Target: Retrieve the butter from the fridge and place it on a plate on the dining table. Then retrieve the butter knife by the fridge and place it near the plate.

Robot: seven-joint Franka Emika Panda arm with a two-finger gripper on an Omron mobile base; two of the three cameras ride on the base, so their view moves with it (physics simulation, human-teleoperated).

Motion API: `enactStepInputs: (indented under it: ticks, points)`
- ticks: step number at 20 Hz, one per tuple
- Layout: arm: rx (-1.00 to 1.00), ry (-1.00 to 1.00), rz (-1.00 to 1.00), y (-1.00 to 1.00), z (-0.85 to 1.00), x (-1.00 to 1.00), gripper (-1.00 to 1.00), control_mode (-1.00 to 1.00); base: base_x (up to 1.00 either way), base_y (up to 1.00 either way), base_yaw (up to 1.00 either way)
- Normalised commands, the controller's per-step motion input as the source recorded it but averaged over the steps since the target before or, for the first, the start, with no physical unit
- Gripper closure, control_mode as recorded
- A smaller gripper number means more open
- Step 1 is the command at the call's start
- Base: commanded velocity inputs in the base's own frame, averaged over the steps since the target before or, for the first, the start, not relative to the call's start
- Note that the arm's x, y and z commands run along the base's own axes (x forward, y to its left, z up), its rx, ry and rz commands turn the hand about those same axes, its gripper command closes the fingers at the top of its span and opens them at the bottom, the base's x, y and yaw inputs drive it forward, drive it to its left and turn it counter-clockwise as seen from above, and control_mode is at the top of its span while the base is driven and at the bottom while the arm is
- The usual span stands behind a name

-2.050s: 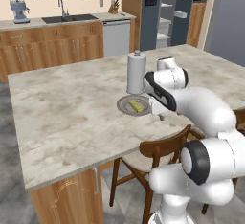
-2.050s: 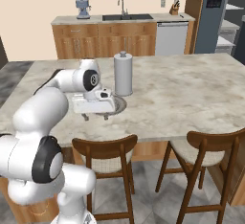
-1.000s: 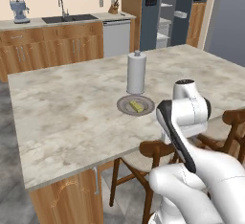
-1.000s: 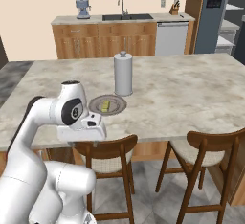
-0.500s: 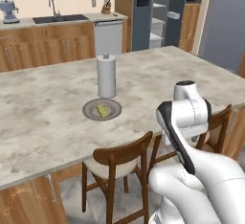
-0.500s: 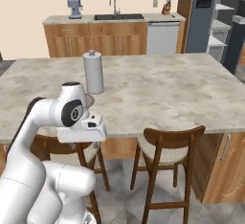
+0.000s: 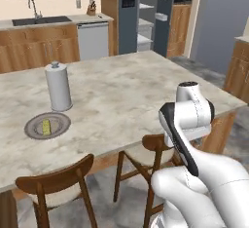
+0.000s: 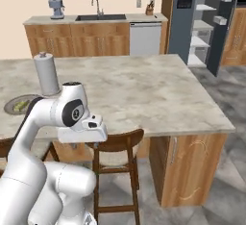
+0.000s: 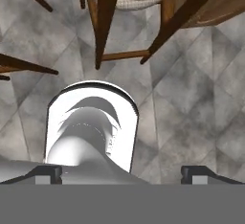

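The jaws are spread wide with nothing between them. In the hand view, the two dark tips of the gripper (image 9: 122,173) sit far apart, pointing down at the grey tiled floor (image 9: 191,103) and the wooden chair legs (image 9: 106,24).

The small yellow stick of butter (image 7: 46,125) lies on the round grey-brown plate (image 7: 30,129), on the big beige marbled dining table (image 7: 126,95). A white paper towel roll (image 7: 58,86) stands just beside the plate, at about one o'clock from it.

The tall dark slate-blue fridge (image 8: 199,19) stands open at the far wall, its white shelves showing. I can read no writing anywhere.
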Motion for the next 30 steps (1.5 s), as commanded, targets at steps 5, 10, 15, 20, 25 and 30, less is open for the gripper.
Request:
enactStepInputs:
  ticks: [5, 10, 15, 20, 25, 30]
  points:
    - [0.00, 0.00, 0.00, 0.00, 0.00, 0.00, -1.00, 1.00, 0.00, -1.00, 0.00]
    - [0.00, 0.00, 0.00, 0.00, 0.00, 0.00, -1.00, 1.00, 0.00, -1.00, 0.00]
    - [0.00, 0.00, 0.00, 0.00, 0.00, 0.00, -1.00, 1.00, 0.00, -1.00, 0.02]
    - [0.00, 0.00, 0.00, 0.00, 0.00, 0.00, -1.00, 1.00, 0.00, -1.00, 0.04]
    - [0.00, 0.00, 0.00, 0.00, 0.00, 0.00, -1.00, 1.00, 0.06, -1.00, 0.07]
    - [0.00, 0.00, 0.00, 0.00, 0.00, 0.00, -1.00, 1.00, 0.27, -1.00, 0.10]
